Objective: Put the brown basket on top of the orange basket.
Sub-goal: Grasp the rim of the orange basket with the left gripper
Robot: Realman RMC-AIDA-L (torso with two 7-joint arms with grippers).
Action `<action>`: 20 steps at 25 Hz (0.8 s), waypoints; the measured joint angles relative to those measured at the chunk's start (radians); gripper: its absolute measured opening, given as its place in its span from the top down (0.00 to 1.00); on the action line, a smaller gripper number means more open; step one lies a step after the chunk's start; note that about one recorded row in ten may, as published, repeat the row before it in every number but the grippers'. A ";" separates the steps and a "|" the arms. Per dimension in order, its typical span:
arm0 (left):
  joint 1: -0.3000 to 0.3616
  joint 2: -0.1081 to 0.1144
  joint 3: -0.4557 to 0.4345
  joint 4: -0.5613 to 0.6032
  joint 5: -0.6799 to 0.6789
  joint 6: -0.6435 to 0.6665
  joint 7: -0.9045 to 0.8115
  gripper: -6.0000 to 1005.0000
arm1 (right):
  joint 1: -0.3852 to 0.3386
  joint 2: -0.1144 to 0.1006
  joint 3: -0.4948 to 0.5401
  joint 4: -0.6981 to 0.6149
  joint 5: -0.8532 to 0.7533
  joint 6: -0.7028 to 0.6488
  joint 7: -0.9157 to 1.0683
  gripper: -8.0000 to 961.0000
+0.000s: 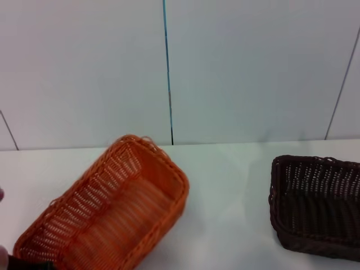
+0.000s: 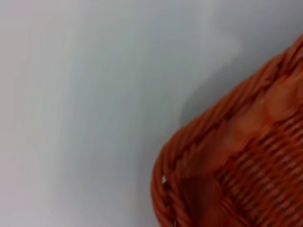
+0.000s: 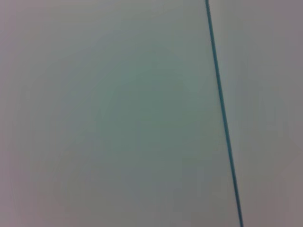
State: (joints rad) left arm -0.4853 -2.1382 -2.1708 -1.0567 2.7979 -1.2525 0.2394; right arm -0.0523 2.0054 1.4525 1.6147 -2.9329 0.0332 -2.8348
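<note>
The dark brown woven rectangular basket sits on the white table, well apart from the bright orange woven rectangular basket; nothing holds it. I cannot tell my grippers' state; a grab on one rim could tilt the brown basket, so it lands skewed and slides off.

Head view downward over both baskets; left wrist close on orange basket rim.

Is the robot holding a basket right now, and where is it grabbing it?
Cannot tell. The left gripper just shows at the orange basket's near rim; the orange basket is tipped up, and the brown basket rests apart on the table.
</note>
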 joint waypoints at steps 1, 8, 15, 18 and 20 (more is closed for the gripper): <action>-0.010 0.001 0.000 0.009 0.013 -0.006 0.001 0.63 | 0.000 0.000 -0.001 -0.001 0.000 0.000 0.000 0.05; -0.034 0.014 -0.007 0.011 0.021 -0.046 0.013 0.68 | 0.000 0.002 -0.003 -0.003 0.000 -0.001 0.000 0.05; -0.046 0.015 -0.010 -0.039 0.021 -0.092 0.038 0.71 | 0.007 0.008 -0.003 -0.016 0.000 -0.007 0.000 0.05; -0.049 0.020 -0.012 -0.060 0.021 -0.096 0.038 0.76 | 0.007 0.015 -0.003 -0.032 0.000 -0.034 0.000 0.05; -0.057 0.032 -0.016 -0.063 0.021 -0.105 0.039 0.78 | 0.002 0.017 -0.006 -0.037 0.000 -0.061 0.000 0.05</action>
State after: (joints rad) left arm -0.5426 -2.1066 -2.1870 -1.1198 2.8193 -1.3573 0.2784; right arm -0.0505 2.0221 1.4464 1.5780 -2.9329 -0.0277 -2.8348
